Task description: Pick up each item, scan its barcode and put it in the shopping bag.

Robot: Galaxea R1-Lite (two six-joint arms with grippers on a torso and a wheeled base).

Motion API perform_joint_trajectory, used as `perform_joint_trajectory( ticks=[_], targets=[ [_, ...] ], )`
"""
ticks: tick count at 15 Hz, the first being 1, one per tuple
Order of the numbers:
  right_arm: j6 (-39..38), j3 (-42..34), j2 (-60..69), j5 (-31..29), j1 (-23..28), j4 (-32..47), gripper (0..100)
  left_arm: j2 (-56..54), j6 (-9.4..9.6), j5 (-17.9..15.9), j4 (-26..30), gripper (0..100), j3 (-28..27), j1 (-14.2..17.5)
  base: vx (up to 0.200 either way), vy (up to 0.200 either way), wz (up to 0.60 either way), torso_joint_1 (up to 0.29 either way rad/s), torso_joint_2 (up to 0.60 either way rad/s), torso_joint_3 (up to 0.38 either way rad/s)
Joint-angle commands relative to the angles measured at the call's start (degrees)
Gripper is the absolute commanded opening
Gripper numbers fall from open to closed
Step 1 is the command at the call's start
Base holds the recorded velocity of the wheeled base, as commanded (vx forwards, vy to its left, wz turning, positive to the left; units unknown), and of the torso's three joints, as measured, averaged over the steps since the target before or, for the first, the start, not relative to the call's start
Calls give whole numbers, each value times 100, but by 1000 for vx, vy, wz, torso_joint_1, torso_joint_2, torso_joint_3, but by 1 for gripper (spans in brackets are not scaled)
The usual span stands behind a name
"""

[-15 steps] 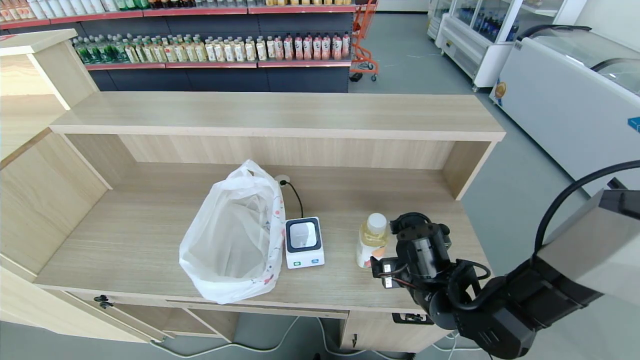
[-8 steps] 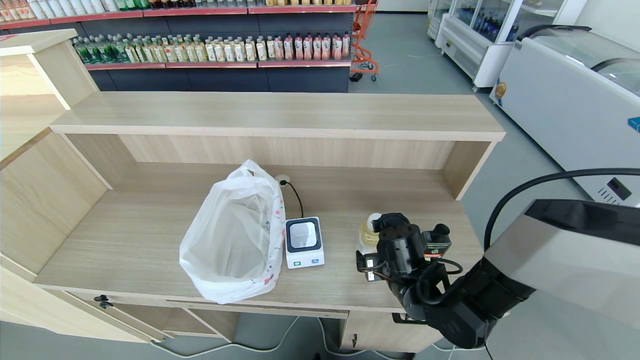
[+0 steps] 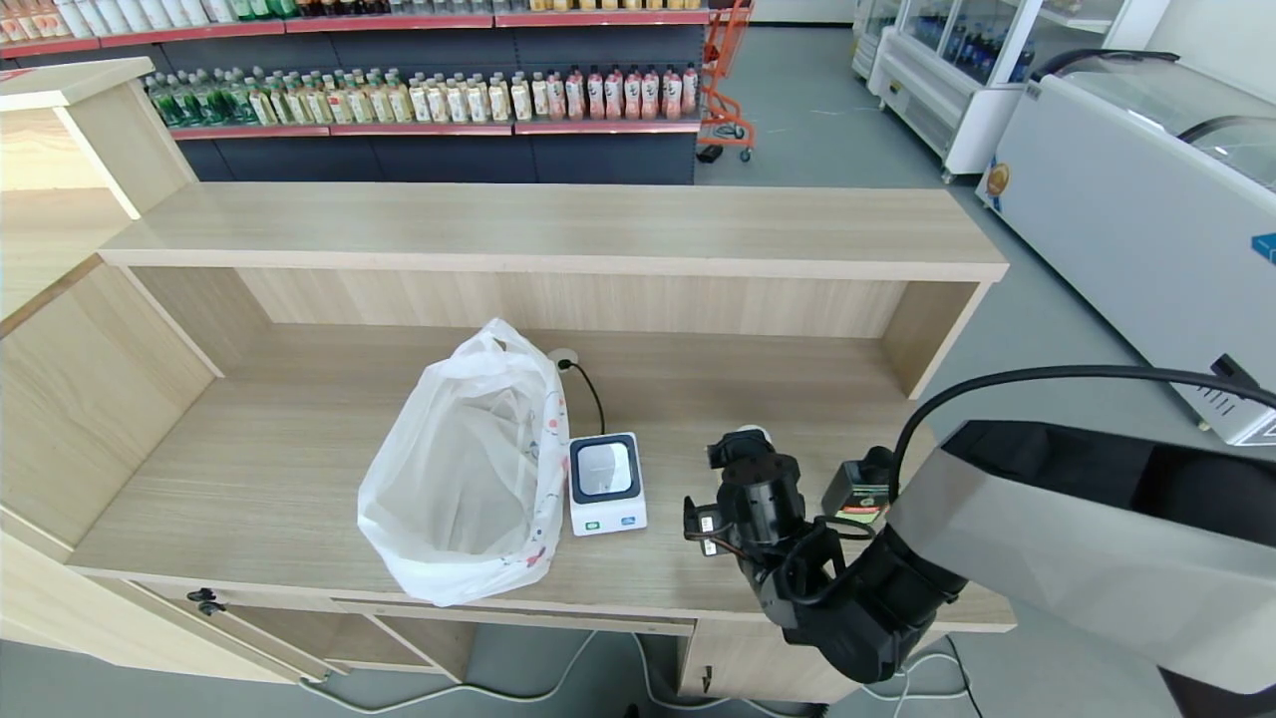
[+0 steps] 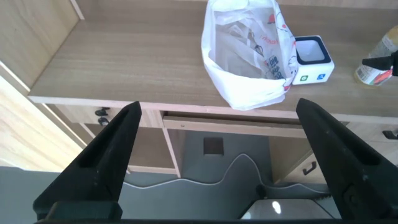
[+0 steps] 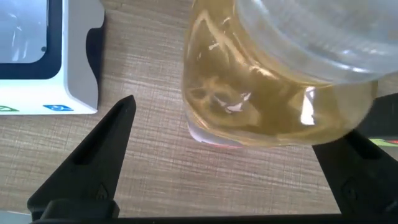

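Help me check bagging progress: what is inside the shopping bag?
Through its open mouth the shopping bag shows only its own crumpled translucent plastic; no item appears. Its lowest folds are covered by the near wall. The bottle stands on the counter outside.

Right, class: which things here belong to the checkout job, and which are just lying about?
Belong to the job:
bottle
scanner
shopping bag

Just lying about:
drinks shelves
orange trolley
freezers
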State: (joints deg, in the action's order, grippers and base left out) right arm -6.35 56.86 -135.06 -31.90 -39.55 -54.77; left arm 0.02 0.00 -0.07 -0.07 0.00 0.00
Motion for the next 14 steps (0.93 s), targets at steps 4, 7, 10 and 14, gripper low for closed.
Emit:
perform_joint_trajectory(
  ticks=[4,7,10,14],
  targets=[
    [257,625,-548,9,35,-157,100,6,0,-1,-1,100,0,0,0,0,0,0,0,0],
    [547,809,-724,184,79,-341,100,6,0,-1,-1,100,0,0,0,0,0,0,0,0],
    [644,897,-776,264,149,-411,100,6,0,-1,-1,100,0,0,0,0,0,0,0,0],
    [741,889,-803,562,334,-675,0,6,0,-1,-1,100,0,0,0,0,0,0,0,0]
  ],
)
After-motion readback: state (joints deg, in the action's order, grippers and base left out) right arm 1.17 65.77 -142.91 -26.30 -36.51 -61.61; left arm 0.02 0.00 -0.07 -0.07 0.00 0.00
